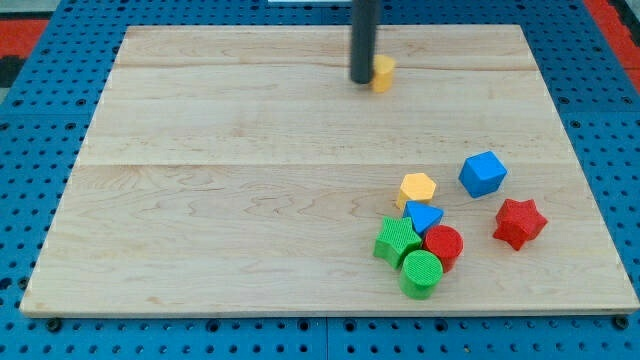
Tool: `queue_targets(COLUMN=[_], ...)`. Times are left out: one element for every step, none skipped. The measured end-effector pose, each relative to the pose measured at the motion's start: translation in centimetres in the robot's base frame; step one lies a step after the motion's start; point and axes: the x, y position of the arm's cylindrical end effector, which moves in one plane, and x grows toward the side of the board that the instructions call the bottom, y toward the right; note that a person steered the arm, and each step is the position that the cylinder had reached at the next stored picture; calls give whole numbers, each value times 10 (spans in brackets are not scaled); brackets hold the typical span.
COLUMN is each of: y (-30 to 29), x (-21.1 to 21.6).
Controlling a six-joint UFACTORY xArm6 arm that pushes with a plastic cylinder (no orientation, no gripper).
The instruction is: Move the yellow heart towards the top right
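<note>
The yellow heart (383, 73) is lying near the board's (200, 200) 12 o'clock edge, mostly in view; at most its left edge is being hidden. My tip (360, 80), a plain rod w/ nothing to open or close, is being pressed against the heart's 9 o'clock side. Other blocks are clustered approx. at 5 o'clock, well apart.
</note>
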Motion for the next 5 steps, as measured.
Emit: queue_targets(y=[52,89,138,123,108], x=[-4,23,19,-22,-9])
